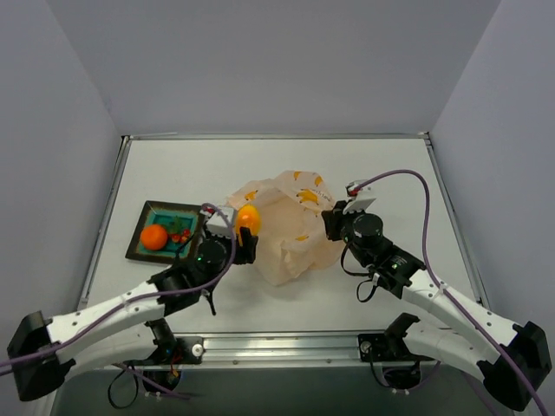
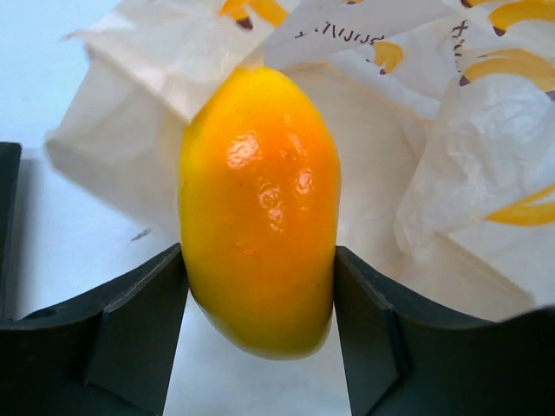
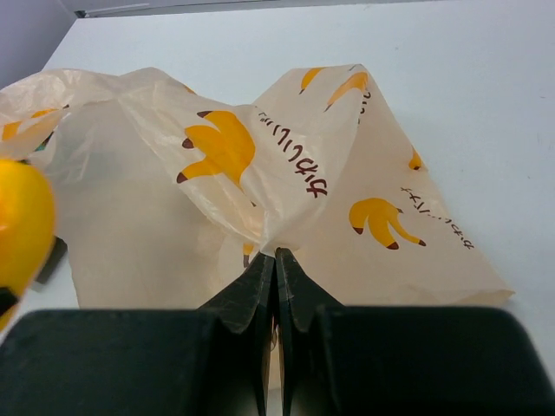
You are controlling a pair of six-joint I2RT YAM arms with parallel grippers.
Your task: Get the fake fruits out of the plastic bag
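Note:
The peach plastic bag (image 1: 290,227) with banana prints lies crumpled mid-table. My left gripper (image 1: 245,236) is shut on a yellow-orange lemon-like fruit (image 1: 248,218), held just left of the bag; in the left wrist view the fruit (image 2: 258,212) sits between both fingers above the table. My right gripper (image 1: 330,218) is shut on a pinched fold of the bag (image 3: 260,186) at its right side. A round orange fruit (image 1: 153,237) and red berries with green leaves (image 1: 180,234) lie in the teal dish (image 1: 156,211) at left.
The teal square dish stands left of the bag, close to my left arm. The table's back edge (image 1: 277,136) meets grey walls on three sides. The lemon fruit also shows at the left edge of the right wrist view (image 3: 24,227).

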